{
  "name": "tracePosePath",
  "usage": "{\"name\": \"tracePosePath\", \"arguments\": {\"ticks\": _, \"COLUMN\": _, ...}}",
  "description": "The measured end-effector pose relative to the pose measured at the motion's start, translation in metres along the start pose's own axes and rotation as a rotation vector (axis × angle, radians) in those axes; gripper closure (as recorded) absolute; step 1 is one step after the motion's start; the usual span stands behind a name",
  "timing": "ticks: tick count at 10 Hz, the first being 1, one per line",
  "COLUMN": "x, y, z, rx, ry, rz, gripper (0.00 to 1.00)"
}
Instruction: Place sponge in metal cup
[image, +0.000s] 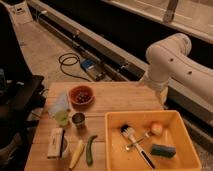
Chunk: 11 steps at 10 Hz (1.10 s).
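Around: we see a brush (131, 135) and a small orange ball (156, 128) in the yellow tray (113, 142) with the sponge (162, 150); an orange bowl (81, 95) and a green cup (61, 117) stand by the metal cup (78, 120) on the wooden table (122, 97).
Sponge: near right corner of the tray, nearer the camera than the gripper (160, 96), well apart from it.
Metal cup: upright, well off to the gripper's side, toward the view's left.
Arm: white, bent at the elbow, dropping to the table's far right edge.
Gripper: at the arm's low end, just behind the tray; we cannot tell its state.
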Motion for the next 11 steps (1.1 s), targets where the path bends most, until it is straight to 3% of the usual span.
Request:
{"name": "tracePosePath", "arguments": {"ticks": 2, "x": 0.0, "y": 0.0, "z": 0.0, "rx": 0.0, "ry": 0.001, "rz": 0.0, "gripper": 0.2}}
{"name": "tracePosePath", "arguments": {"ticks": 4, "x": -0.002, "y": 0.01, "z": 0.005, "rx": -0.031, "ry": -0.014, "rz": 0.036, "gripper": 0.2}}
{"name": "tracePosePath", "arguments": {"ticks": 9, "x": -0.056, "y": 0.09, "z": 0.057, "rx": -0.136, "ry": -0.133, "rz": 0.193, "gripper": 0.2}}
{"name": "tracePosePath", "arguments": {"ticks": 11, "x": -0.059, "y": 0.09, "z": 0.059, "rx": -0.136, "ry": -0.14, "rz": 0.196, "gripper": 0.2}}
